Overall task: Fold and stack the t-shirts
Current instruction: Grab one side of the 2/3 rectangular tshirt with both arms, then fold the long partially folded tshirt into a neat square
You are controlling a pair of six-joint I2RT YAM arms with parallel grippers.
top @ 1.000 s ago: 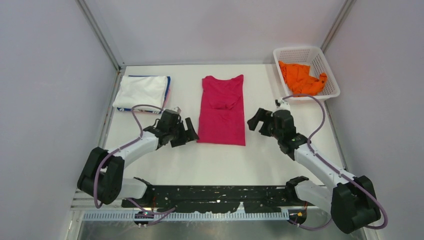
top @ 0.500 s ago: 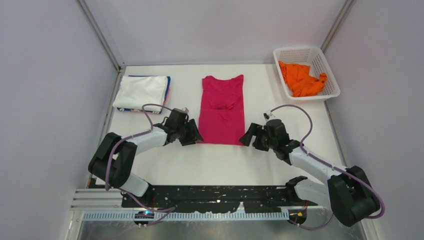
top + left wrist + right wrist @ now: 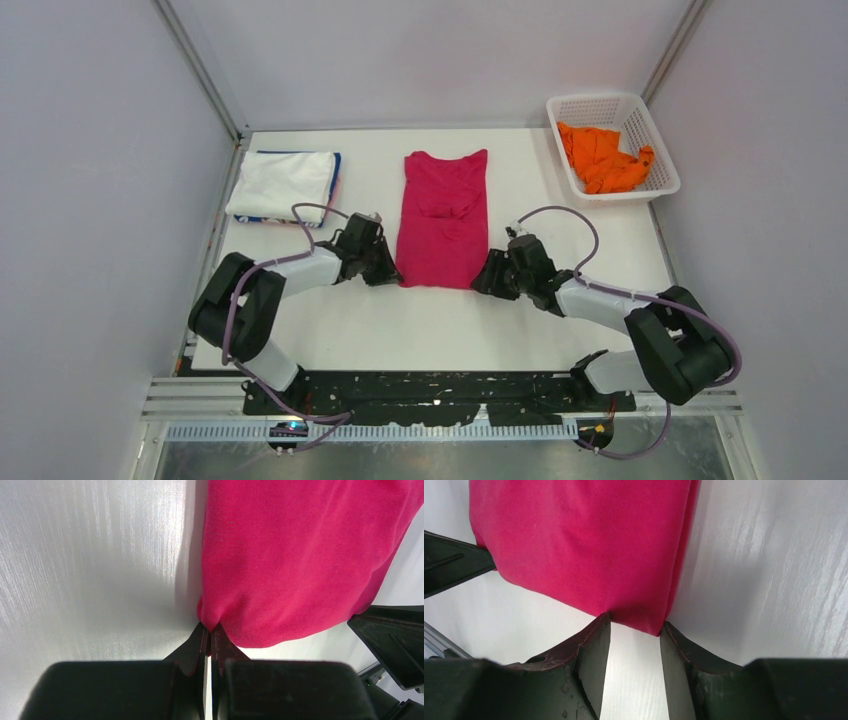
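**Left corner pinched, right corner only straddled**

Your left gripper [image 3: 207, 627] is clamped tight. Its two tips meet on the 7 o'clock corner of the magenta t-shirt [image 3: 445, 215], and the cloth puckers into a small bulge right at the pinch. Your right gripper [image 3: 634, 625] is not there yet. Its jaws stand partly apart, low on the table [image 3: 440, 325], with the shirt's 5 o'clock corner sitting at the mouth of the gap. Neither finger presses the fabric.

Look at the shirt itself. It lies flat in the middle of the table, already folded into a long narrow panel running from 12 to 6 o'clock. The neckline is at the far end, and a soft ridge of tucked-in sleeve crosses about halfway down. The near hem is straight, and the right edge shows a doubled fold line in the right wrist view.

Out at 10 o'clock, close beside your left arm, a folded white t-shirt [image 3: 283, 182] tops a small stack, with a blue edge [image 3: 300, 153] and a pink edge [image 3: 336, 185] peeking from under it. At 2 o'clock, the orange t-shirt [image 3: 600, 157] sits crumpled inside the white lattice basket [image 3: 600, 103].
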